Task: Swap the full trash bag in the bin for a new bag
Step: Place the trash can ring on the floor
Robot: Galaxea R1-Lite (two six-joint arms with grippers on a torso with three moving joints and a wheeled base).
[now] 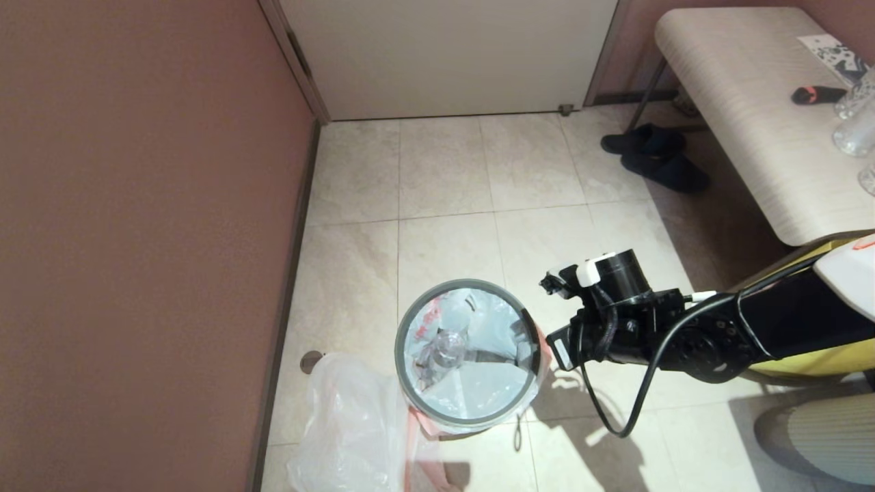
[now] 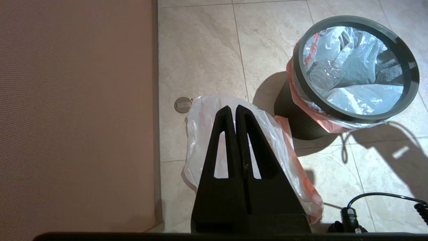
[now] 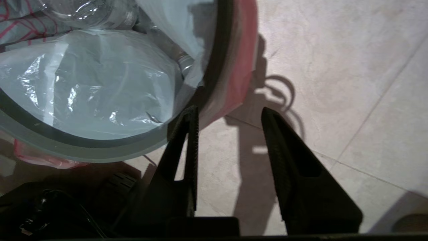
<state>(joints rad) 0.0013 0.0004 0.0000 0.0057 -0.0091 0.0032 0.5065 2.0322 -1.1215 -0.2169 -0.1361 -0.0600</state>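
Right gripper [image 3: 229, 113]: fingers apart, empty, beside the bin [image 1: 466, 413]. Bin holds a lined bag containing a clear bottle [image 1: 448, 345].

Tiled floor [image 1: 444, 178], brown wall [image 1: 137, 205], white door [image 1: 444, 55]. Dark slippers [image 1: 653, 157] beside table [image 1: 745, 102]; round floor fitting [image 1: 312, 361] near wall.

Black bin [image 2: 294, 120] with grey hoop [image 1: 410, 383], its liner translucent white with a pink-red rim band, new bag [image 1: 348, 424] translucent white edged pink-red, beige marbled floor tiles [image 1: 444, 171], reddish-brown wall [image 1: 137, 205], pale wood-grain worktop [image 1: 752, 109], black slippers [image 1: 656, 157]
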